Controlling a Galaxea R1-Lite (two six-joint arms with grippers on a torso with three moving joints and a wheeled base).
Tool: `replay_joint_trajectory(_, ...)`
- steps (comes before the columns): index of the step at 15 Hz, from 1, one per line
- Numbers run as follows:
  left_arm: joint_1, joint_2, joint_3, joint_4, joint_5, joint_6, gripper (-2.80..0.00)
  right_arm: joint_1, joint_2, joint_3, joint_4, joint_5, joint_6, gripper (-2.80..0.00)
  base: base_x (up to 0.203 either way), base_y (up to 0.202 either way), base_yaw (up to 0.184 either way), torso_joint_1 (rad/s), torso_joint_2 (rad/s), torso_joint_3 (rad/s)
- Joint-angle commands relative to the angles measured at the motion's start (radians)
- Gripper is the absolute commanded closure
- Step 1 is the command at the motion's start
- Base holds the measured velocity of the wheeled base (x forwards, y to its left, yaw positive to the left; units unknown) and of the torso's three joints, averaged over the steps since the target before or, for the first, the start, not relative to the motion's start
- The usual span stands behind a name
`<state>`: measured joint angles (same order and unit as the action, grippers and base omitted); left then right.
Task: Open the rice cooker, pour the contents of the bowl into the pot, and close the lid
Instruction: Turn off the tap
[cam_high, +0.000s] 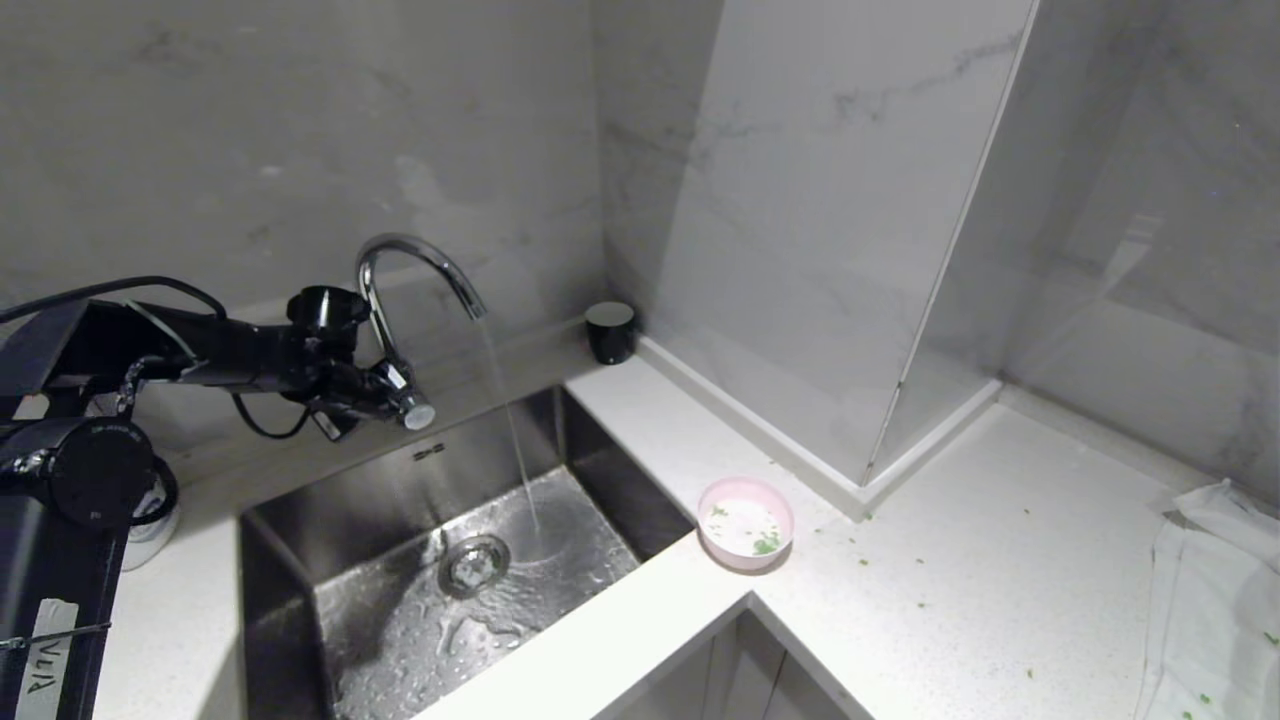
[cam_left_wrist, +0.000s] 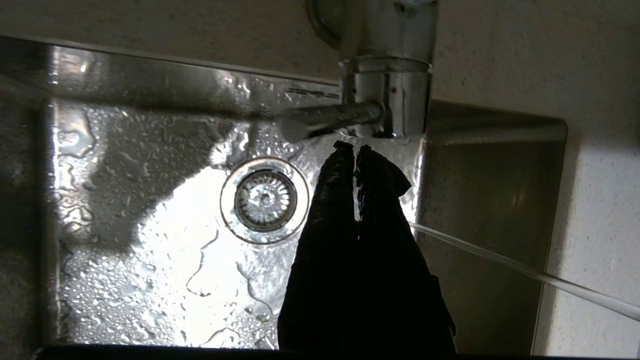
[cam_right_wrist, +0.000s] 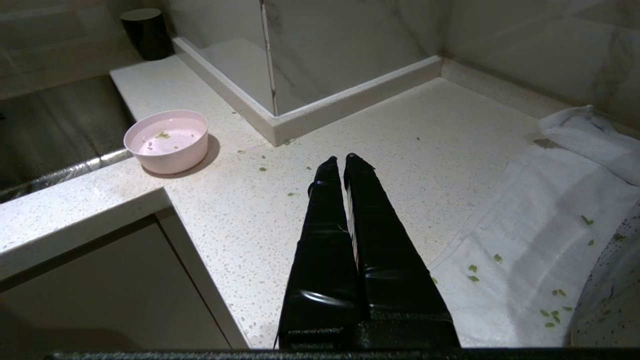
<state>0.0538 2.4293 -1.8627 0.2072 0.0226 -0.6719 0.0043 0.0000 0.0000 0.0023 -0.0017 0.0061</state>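
Note:
The pale pink bowl (cam_high: 745, 522) (cam_right_wrist: 166, 140) stands on the white counter by the sink's right corner, with only a few green bits (cam_high: 767, 545) in it. The rice cooker, its pot and its lid are out of view. My left gripper (cam_high: 372, 388) (cam_left_wrist: 356, 148) is shut and holds nothing; its tips sit just under the tap's lever (cam_left_wrist: 330, 120) at the tap base. My right gripper (cam_right_wrist: 345, 159) is shut and empty, hanging over the counter to the right of the bowl and well short of it.
Water runs from the chrome tap (cam_high: 420, 260) into the steel sink (cam_high: 300, 560) with its drain (cam_left_wrist: 265, 199). A black cup (cam_high: 611, 331) stands in the back corner beside a marble column (cam_high: 820, 250). A white cloth (cam_right_wrist: 540, 240) with green bits lies at the right.

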Motion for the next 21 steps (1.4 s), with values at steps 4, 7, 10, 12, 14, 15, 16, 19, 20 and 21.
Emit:
replay_joint_trajectory(4, 0.009, 0.044, -0.082, 0.0, 0.007, -0.045, 0.0, 0.0, 0.0, 0.002, -0.001, 0.0, 0.0, 0.0, 0.0, 0.0, 0.0, 0.0, 0.0, 0.0)
replay_joint_trajectory(7, 0.015, 0.05, -0.084, -0.001, 0.016, -0.048, 0.0, 0.0, 0.0, 0.002, -0.001, 0.0, 0.0, 0.0, 0.0, 0.0, 0.0, 0.0, 0.0, 0.0)
replay_joint_trajectory(10, 0.029, 0.04, -0.084, 0.001, 0.022, -0.043, 0.0, 0.0, 0.0, 0.002, -0.001, 0.0, 0.0, 0.0, 0.0, 0.0, 0.0, 0.0, 0.0, 0.0)
replay_joint_trajectory(12, 0.037, 0.021, -0.076, 0.012, 0.018, -0.04, 0.0, 0.0, 0.0, 0.002, -0.001, 0.0, 0.0, 0.0, 0.0, 0.0, 0.0, 0.0, 0.0, 0.0)
replay_joint_trajectory(14, 0.038, -0.004, -0.059, 0.065, 0.004, -0.043, 0.0, 0.0, 0.0, 0.002, -0.001, 0.0, 0.0, 0.0, 0.0, 0.0, 0.0, 0.0, 0.0, 0.0)
replay_joint_trajectory(15, 0.034, -0.012, -0.051, 0.072, -0.009, -0.043, 0.0, 0.0, 0.0, 0.002, -0.001, 0.0, 0.0, 0.0, 0.0, 0.0, 0.0, 0.0, 0.0, 0.0)
replay_joint_trajectory(16, 0.03, -0.02, -0.038, 0.074, -0.034, -0.043, 0.0, 0.0, 0.0, 0.002, -0.001, 0.0, 0.0, 0.0, 0.0, 0.0, 0.0, 0.0, 0.0, 0.0)
replay_joint_trajectory(19, 0.02, -0.032, -0.001, 0.075, -0.075, -0.031, 0.0, 0.0, 0.0, 0.002, -0.001, 0.0, 0.0, 0.0, 0.0, 0.0, 0.0, 0.0, 0.0, 0.0)
replay_joint_trajectory(20, 0.021, -0.021, -0.007, 0.073, -0.073, -0.018, 0.0, 0.0, 0.0, 0.002, -0.001, 0.0, 0.0, 0.0, 0.0, 0.0, 0.0, 0.0, 0.0, 0.0)
replay_joint_trajectory(21, 0.026, -0.005, -0.018, 0.069, -0.068, -0.016, 0.0, 0.0, 0.0, 0.002, -0.001, 0.0, 0.0, 0.0, 0.0, 0.0, 0.0, 0.0, 0.0, 0.0)
